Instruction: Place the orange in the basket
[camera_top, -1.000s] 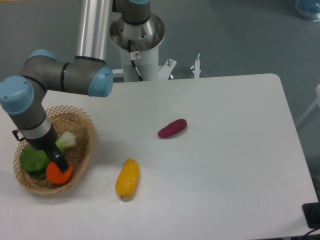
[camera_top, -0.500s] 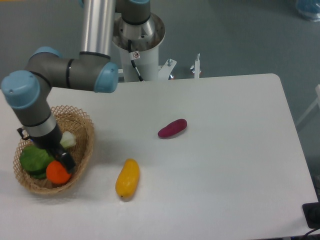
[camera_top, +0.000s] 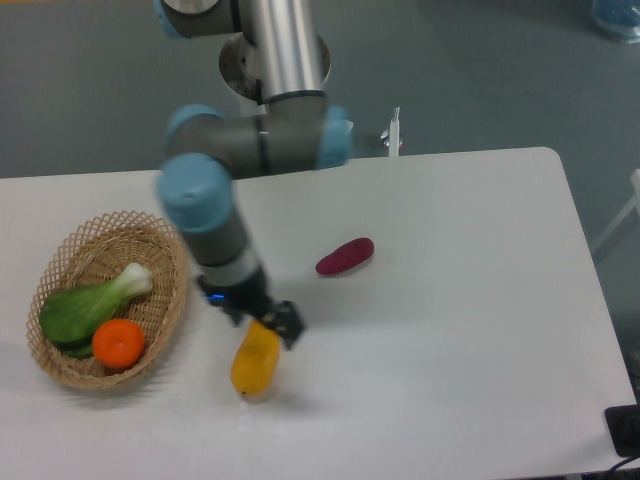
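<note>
The orange (camera_top: 119, 342), small, round and bright, lies inside the oval wicker basket (camera_top: 166, 310) at the left, next to a green leafy vegetable (camera_top: 85, 306). My gripper (camera_top: 281, 324) is well to the right of the basket, above the top end of the yellow fruit (camera_top: 254, 361). It holds nothing of the orange. The fingers are dark and blurred by motion, but they are open.
A purple oblong vegetable (camera_top: 345, 256) lies near the middle of the white table (camera_top: 460, 320). The arm's base column (camera_top: 275, 60) stands behind the table's far edge. A dark object (camera_top: 625, 430) sits at the lower right corner.
The gripper has left the orange in the basket and swung right, out of the basket, to above the yellow fruit. The orange stays beside the green vegetable.
</note>
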